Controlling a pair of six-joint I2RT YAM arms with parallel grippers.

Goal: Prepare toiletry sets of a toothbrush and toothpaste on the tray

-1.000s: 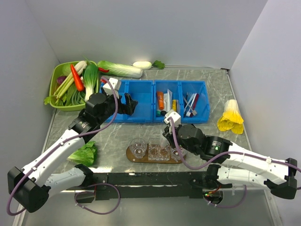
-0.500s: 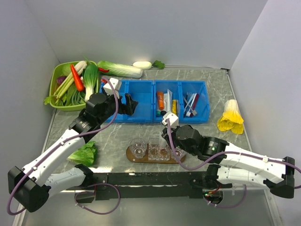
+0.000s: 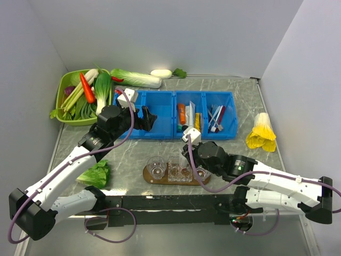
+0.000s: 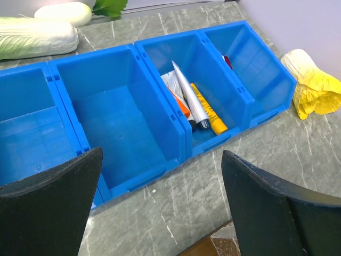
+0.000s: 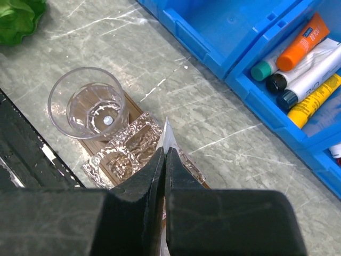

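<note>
Toothpaste (image 5: 168,136): 1 thin white flat end shows between my right fingers, at the centre of the right wrist view; the rest of the tube is hidden under them.
Right gripper (image 5: 164,154): my jaws are pressed together on that tube, hanging over the tray.
Tray (image 5: 137,111): brown board, left of centre in the same view, carrying 1 smooth clear glass (image 5: 88,103) with ribbed clear cups (image 5: 133,146) just beside it.
Left gripper (image 4: 161,154): my jaws stand wide apart with nothing between them, above the blue bins (image 4: 128,101).
Spare tubes (image 5: 314,69): white, orange and yellow ones lie together in 1 bin compartment, upper right of the right wrist view.
</note>
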